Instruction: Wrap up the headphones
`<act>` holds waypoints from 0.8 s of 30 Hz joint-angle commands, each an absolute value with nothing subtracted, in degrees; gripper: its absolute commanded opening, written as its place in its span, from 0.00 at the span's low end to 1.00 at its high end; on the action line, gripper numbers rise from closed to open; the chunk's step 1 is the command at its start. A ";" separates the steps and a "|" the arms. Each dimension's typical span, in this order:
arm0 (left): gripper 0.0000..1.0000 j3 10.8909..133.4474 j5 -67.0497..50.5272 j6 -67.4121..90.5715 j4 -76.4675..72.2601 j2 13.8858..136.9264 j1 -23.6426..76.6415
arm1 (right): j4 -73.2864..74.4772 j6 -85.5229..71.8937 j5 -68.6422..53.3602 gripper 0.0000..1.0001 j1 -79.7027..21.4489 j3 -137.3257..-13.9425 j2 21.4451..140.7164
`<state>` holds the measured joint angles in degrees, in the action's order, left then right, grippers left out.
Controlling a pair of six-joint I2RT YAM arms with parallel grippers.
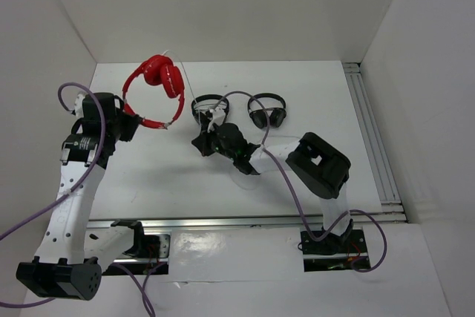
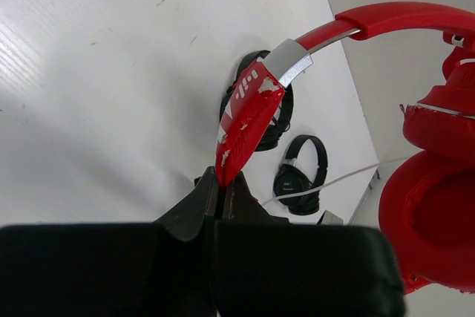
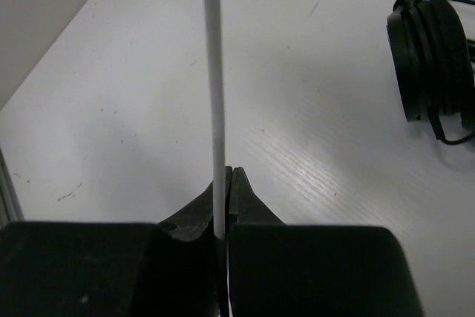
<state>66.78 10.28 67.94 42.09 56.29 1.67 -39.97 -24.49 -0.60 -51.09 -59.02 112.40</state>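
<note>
Gripping is confirmed at both arms. The left gripper (image 2: pixel 223 181) is found clenched on the headphones (image 1: pixel 159 78). The red padded end of the headband (image 2: pixel 249 120) is pinched between the fingertips and rises out of the jaws, tilted to their right (the red covering there is scuffed, with pale patches showing). Past a silver section the band is seen to curve away to the right of the jaws and over to the earcups (image 2: pixel 434 206), which sit well to the right and close to the wrist camera. From above, the headphones appear raised off the table (image 1: pixel 148 176), beyond the left jaws. Neither earcup touches the surface.

The right gripper (image 3: pixel 223 183) is found clamped on the cable (image 3: pixel 214 72). The thin white line is nipped between the fingertips and runs straight out ahead of the jaws with no slack visible. In the top view it is traced from the right jaws toward the earcups.

Two black headphones (image 1: pixel 267 111) are noted lying side by side on the table. One is seen ahead and to the right of the right jaws, untouched. Both are seen ahead of the left jaws, behind the held headband end.
</note>
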 commanded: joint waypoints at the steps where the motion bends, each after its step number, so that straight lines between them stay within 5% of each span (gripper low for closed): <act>1: 0.00 67.06 10.99 75.32 36.48 55.81 1.41 | -29.81 -19.52 4.23 0.00 -52.29 -64.58 112.84; 11: 0.00 63.81 16.78 79.97 35.42 57.91 1.41 | -21.36 -11.08 -9.92 0.00 -54.84 -73.03 114.70; 24: 0.00 64.78 26.01 84.55 36.65 62.93 4.39 | -20.57 -3.34 -25.14 0.00 -57.04 -68.21 111.02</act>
